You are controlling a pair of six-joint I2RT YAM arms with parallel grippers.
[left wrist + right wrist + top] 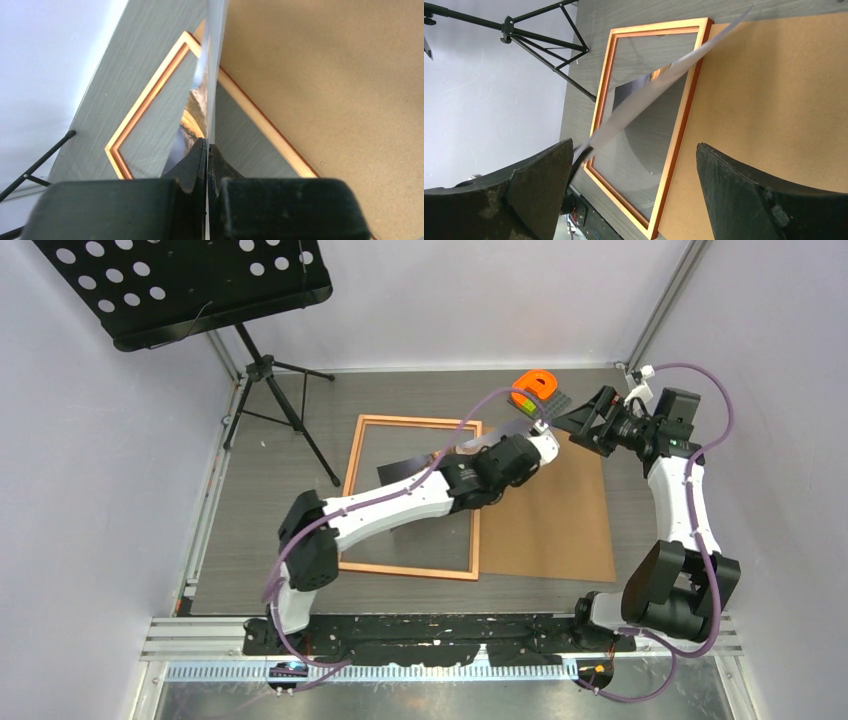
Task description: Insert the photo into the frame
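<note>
The photo (212, 75) stands edge-on in the left wrist view, its glossy print side facing left, and my left gripper (206, 150) is shut on its near edge. In the right wrist view its white back (649, 90) arcs in the air above the frame (679, 135). The frame (356, 480), with a thin orange-brown border, lies flat on the table under my left arm. The left gripper (535, 440) holds the photo (478, 445) over the frame's far right corner. My right gripper (634, 145) is wide open and holds nothing, close beside it (582, 425).
A plain brown backing board (560, 520) lies against the frame's right side. An orange object (535, 385) sits on a dark mat behind it. A music stand's tripod (270, 390) stands at the far left. White walls surround the table.
</note>
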